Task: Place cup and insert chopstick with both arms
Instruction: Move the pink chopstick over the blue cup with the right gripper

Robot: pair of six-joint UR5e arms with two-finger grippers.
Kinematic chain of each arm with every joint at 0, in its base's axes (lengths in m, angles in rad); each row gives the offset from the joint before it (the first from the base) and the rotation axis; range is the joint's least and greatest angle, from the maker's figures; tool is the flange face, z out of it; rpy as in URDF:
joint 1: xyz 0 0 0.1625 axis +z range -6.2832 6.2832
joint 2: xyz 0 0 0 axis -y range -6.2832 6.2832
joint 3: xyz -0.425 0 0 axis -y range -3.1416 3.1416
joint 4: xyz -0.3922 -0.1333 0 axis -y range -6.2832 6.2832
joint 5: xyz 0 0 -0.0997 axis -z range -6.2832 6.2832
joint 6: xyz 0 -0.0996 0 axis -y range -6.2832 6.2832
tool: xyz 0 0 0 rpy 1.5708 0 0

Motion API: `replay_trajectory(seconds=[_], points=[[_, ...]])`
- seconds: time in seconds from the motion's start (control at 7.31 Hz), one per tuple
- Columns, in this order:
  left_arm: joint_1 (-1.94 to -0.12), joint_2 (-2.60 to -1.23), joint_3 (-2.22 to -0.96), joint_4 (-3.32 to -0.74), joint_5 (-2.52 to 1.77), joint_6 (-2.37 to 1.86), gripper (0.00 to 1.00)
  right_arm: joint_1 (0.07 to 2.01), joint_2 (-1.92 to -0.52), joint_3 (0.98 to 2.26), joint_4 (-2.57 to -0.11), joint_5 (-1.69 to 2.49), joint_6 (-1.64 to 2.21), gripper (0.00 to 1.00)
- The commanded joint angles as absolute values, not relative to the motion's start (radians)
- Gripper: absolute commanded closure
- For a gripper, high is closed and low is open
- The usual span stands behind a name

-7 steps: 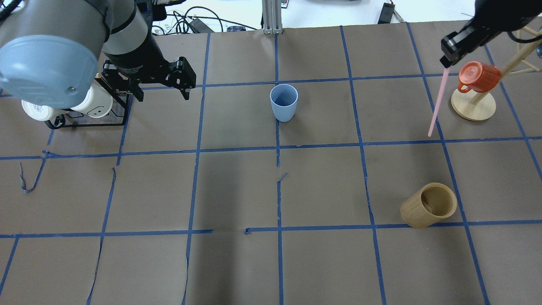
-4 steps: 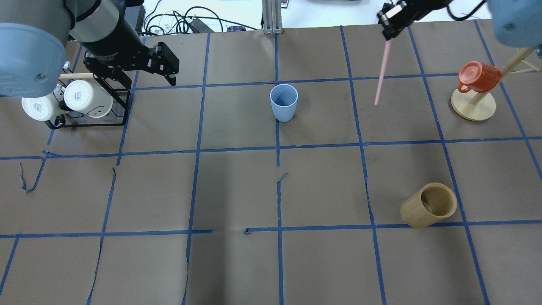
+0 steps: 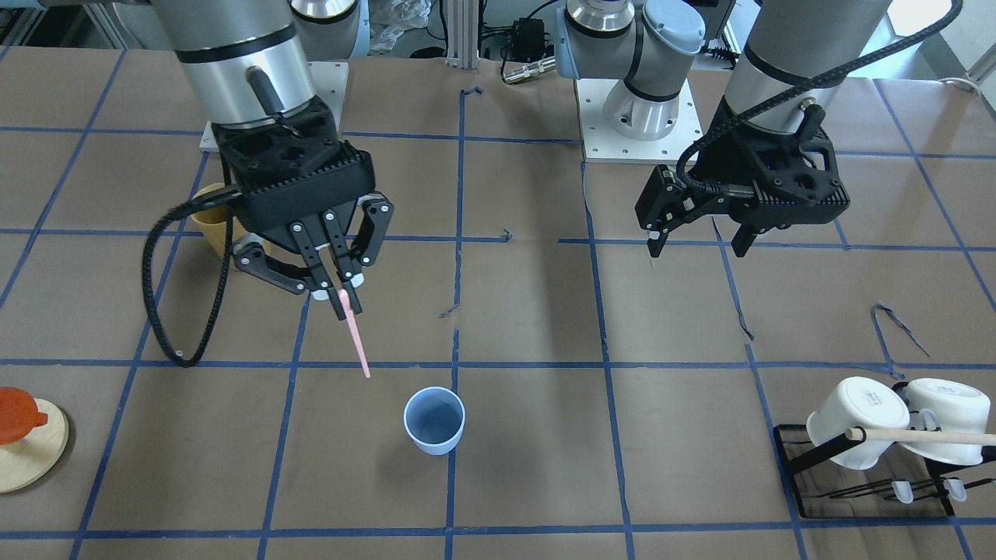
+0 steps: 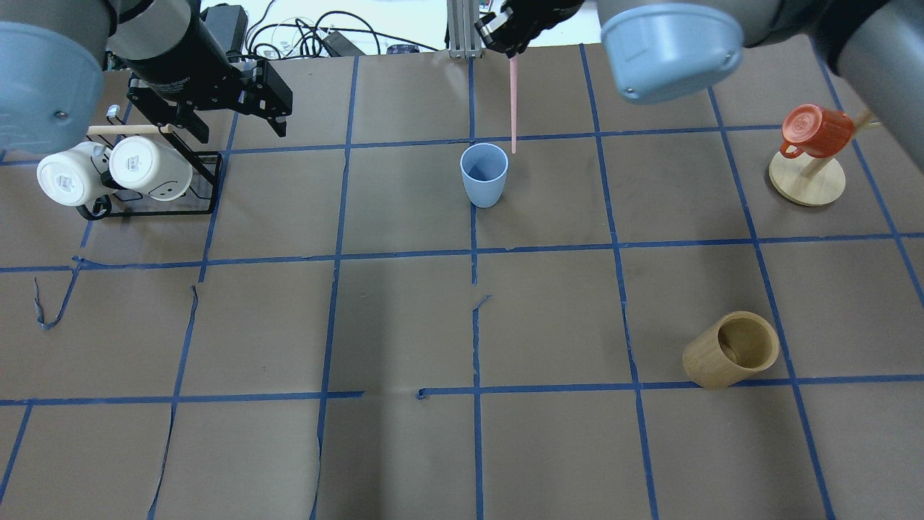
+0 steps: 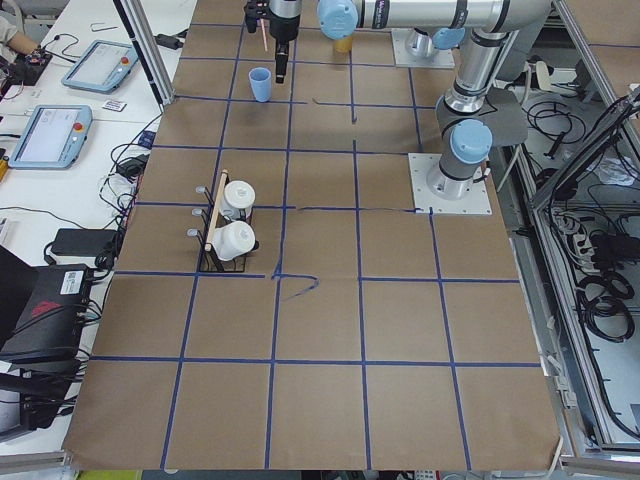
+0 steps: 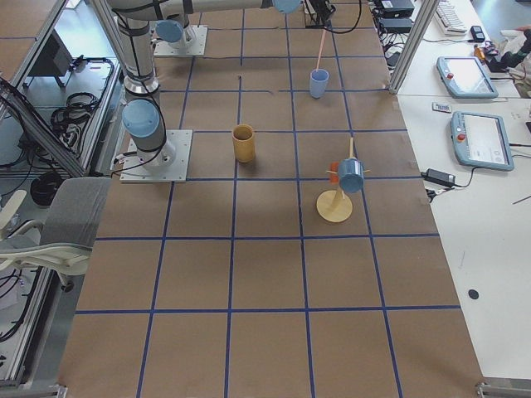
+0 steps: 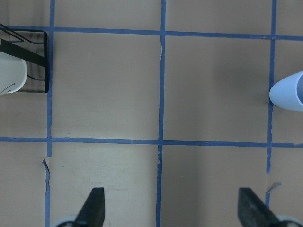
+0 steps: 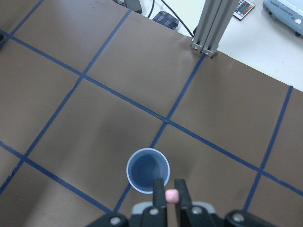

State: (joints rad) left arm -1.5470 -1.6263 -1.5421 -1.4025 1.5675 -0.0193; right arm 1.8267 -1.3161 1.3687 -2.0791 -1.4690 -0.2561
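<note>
The light-blue cup [image 4: 484,175] stands upright and empty on the brown table, also in the front view [image 3: 434,420] and the right wrist view [image 8: 147,170]. My right gripper [image 4: 514,32] is shut on the top of a pink chopstick [image 4: 513,108], which hangs nearly upright. Its lower tip is in the air just beside the cup's rim, outside the cup [image 3: 358,346]. In the right wrist view the chopstick's end [image 8: 172,195] shows between the fingers. My left gripper [image 3: 696,237] is open and empty, well off to the cup's side near the mug rack [image 7: 173,210].
A black rack [image 4: 195,209] with two white mugs [image 4: 148,166] stands at the far left. A tan bamboo cylinder [image 4: 730,350] stands upright at the near right. A red mug [image 4: 816,131] hangs on a wooden stand [image 4: 805,184] at the far right. An aluminium post [image 4: 462,29] stands behind the cup.
My right gripper has carried the chopstick leftwards from near the red mug to just beside the cup. My left gripper has drawn back left towards the rack.
</note>
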Motion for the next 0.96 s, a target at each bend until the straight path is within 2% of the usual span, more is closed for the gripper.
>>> replay_trajectory(seconds=[0.0, 0.41, 0.82], points=[[-1.546, -1.626, -1.548, -1.394, 1.566, -0.017, 0.0, 1.876, -1.259, 1.358, -2.152, -1.486, -0.232, 0.96], [-1.546, -1.626, -1.549, -1.393, 1.566, -0.015, 0.0, 1.876, -1.256, 1.413, -2.18, -1.534, -0.233, 0.96], [-1.548, -1.626, -1.549, -1.393, 1.566, -0.017, 0.0, 1.876, -1.252, 1.414, -2.181, -1.52, -0.187, 0.96]])
